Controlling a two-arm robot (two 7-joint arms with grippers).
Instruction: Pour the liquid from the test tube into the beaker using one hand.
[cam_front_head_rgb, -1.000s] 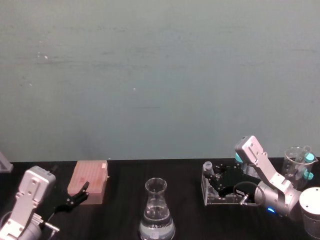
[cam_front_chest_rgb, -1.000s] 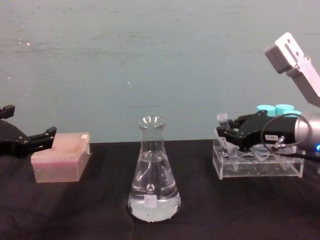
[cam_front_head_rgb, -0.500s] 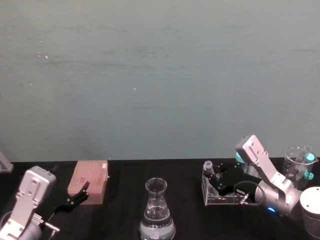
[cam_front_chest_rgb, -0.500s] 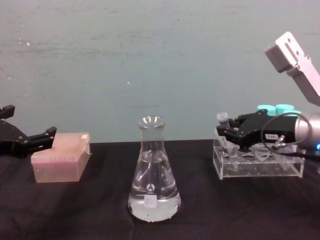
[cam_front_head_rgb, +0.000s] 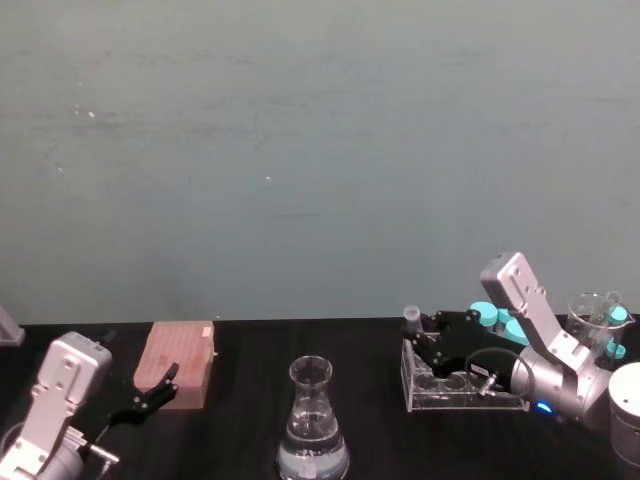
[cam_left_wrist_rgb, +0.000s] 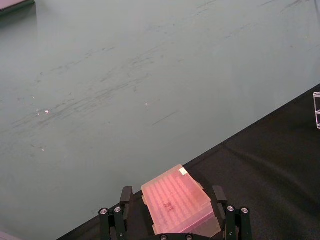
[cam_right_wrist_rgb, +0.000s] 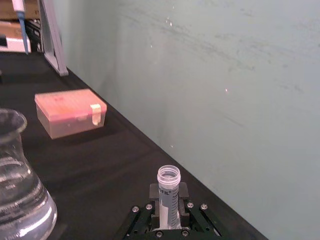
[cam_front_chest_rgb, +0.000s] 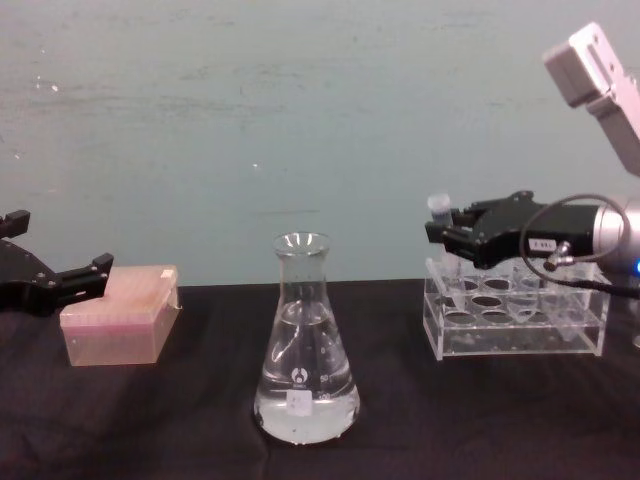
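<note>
Right end effector (cam_front_chest_rgb: 447, 233) clamps the test tube (cam_front_chest_rgb: 438, 205) upright above the rack (cam_front_chest_rgb: 515, 322) | beaker (cam_front_chest_rgb: 305, 350) stands apart, partly filled | left end effector (cam_front_head_rgb: 158, 388) spread wide near pink box (cam_front_chest_rgb: 118, 312)

right gripper (cam_front_chest_rgb: 441, 232): level, pointing toward the robot's left, fingers pinched on the test tube (cam_front_chest_rgb: 437, 204) (upright, rim above the fingers) | right arm: comes in low from the right, wrist block angled up | left gripper (cam_front_head_rgb: 157, 388): fingers spread apart | left arm: low at left edge

One conical beaker (cam_front_chest_rgb: 305, 360), one uncapped test tube (cam_front_chest_rgb: 438, 206), one rack (cam_front_chest_rgb: 515, 338), one box (cam_front_chest_rgb: 116, 318).
</note>
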